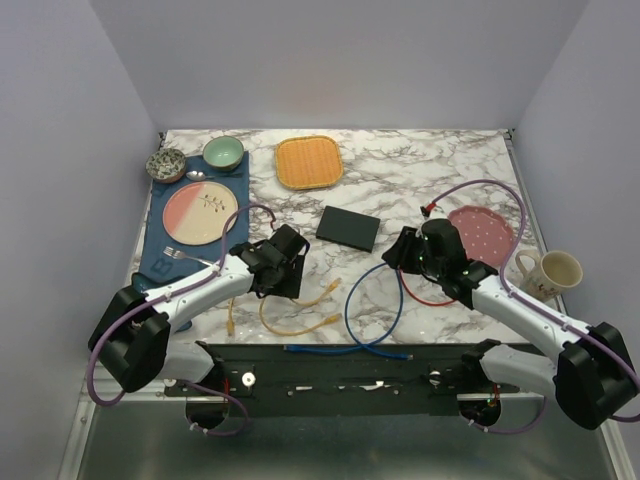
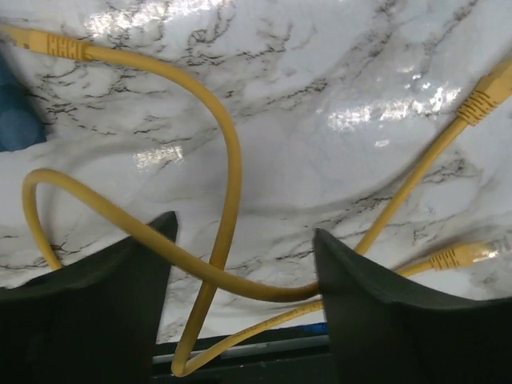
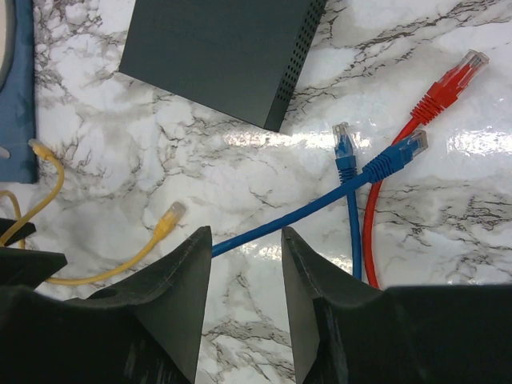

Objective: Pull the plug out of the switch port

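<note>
The switch (image 1: pixel 348 228) is a flat black box at the table's middle; in the right wrist view the switch (image 3: pixel 216 56) shows a perforated side and no sockets. The plugs in view lie loose on the marble: blue plugs (image 3: pixel 346 144), a red one (image 3: pixel 448 84) and yellow ones (image 3: pixel 170 216). My right gripper (image 1: pixel 397 252) (image 3: pixel 246 234) stands open just right of the switch, a blue cable (image 3: pixel 304 210) running past its tips. My left gripper (image 1: pixel 283 278) (image 2: pixel 244 228) is open and low over looped yellow cables (image 2: pixel 228 168), which pass between its fingers (image 2: pixel 136 264).
At the left, a blue placemat (image 1: pixel 160 262) carries a pink plate (image 1: pixel 200 215), a fork (image 1: pixel 185 257) and two bowls (image 1: pixel 223 152). At the back lies a yellow woven tray (image 1: pixel 309 162). A dotted pink plate (image 1: pixel 482 230) and a mug (image 1: pixel 552 273) stand at the right.
</note>
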